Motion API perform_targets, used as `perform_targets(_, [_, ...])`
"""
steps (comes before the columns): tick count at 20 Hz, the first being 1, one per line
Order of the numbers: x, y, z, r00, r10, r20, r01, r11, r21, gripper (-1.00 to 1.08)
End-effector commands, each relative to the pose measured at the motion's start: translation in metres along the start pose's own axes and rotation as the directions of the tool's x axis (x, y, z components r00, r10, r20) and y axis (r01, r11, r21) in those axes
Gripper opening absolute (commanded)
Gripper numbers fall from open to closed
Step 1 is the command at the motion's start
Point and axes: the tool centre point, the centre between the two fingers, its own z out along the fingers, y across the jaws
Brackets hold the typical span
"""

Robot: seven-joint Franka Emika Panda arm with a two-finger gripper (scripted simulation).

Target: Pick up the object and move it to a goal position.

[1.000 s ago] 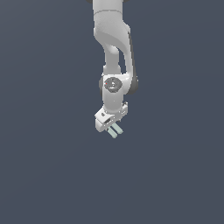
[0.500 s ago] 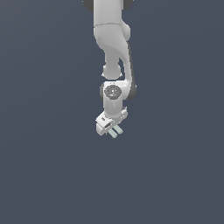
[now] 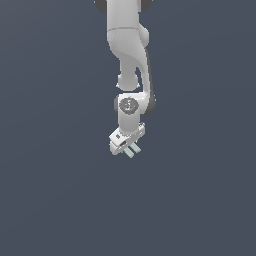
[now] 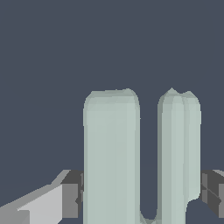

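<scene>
Pincer (image 3: 128, 148): closed on the piece (image 3: 132, 151), dark pads (image 4: 72, 194) pressing both outer flanks. Change since a second ago: arm (image 3: 128, 50) has barely moved in the exterior view, load still in place; judged not yet in transport toward the goal, grip holding. Piece: pale teal-grey, two short parallel bars (image 4: 111, 153) joined at the base, tips protruding past the pincer, resting on plain dark ground, no goal marker visible
</scene>
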Motion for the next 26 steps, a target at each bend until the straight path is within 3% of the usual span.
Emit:
perform_targets(1, [0.000,-0.001,0.001,1.000,-0.001,0.000,0.001,1.000,0.001,-1.00])
perform_targets(13, [0.001,0.011,-0.037,1.000,-0.001,0.000,0.001,1.000,0.000,-1.00])
perform_targets(26, [0.007,0.049,-0.160,1.000,-0.003,-0.001,0.003,1.000,0.003,-1.00])
